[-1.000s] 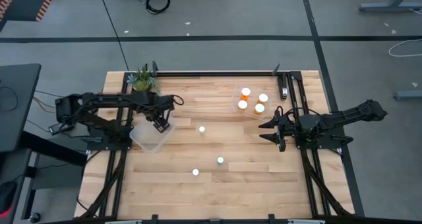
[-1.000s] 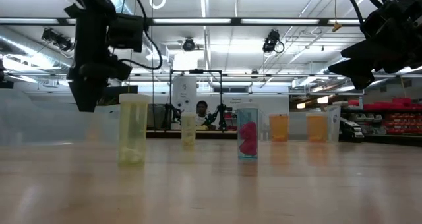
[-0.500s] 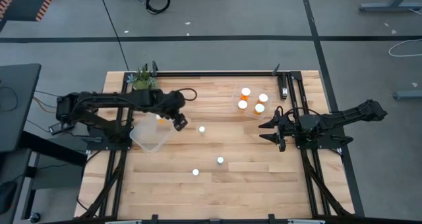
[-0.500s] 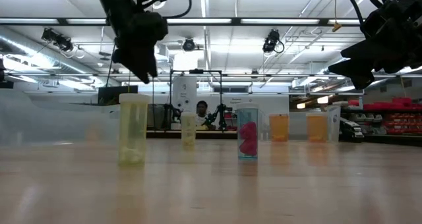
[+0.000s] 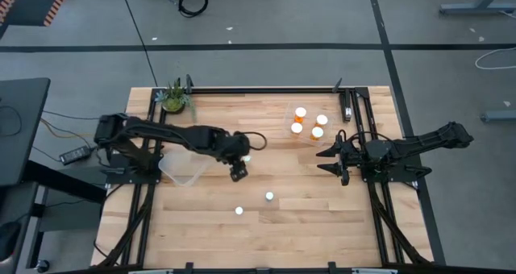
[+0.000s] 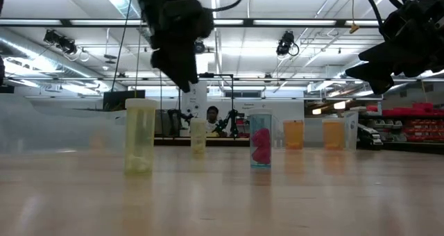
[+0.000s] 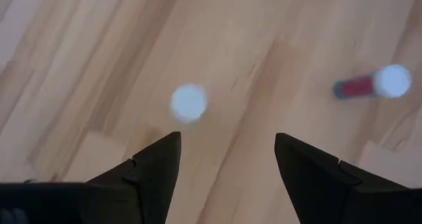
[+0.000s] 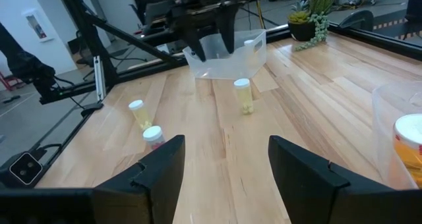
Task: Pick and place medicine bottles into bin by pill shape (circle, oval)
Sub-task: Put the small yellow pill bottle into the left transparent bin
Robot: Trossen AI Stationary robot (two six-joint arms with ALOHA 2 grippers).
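With jaws wide and empty, the left gripper (image 5: 237, 173) hangs over a white-capped bottle (image 5: 247, 158) on the counter (image 5: 306, 217); descending off-centre could topple it, while the right gripper (image 5: 329, 159) waits open.

The table (image 5: 322, 217) was pale wood with a light plank grain; both arms and the left gripper (image 5: 238, 173) and right gripper (image 5: 329, 159) were black; the bottles (image 5: 309, 122) in the clear right bin (image 5: 292, 109) had white caps over orange bodies; three loose bottles (image 5: 269, 197) showed white from above; in the low view one was yellowish (image 6: 140, 135), another held pink pills (image 6: 260, 147); the left bin (image 5: 179, 173) was clear; the plant (image 5: 175, 97) was green; the floor (image 5: 258, 24) was grey with dark lines.
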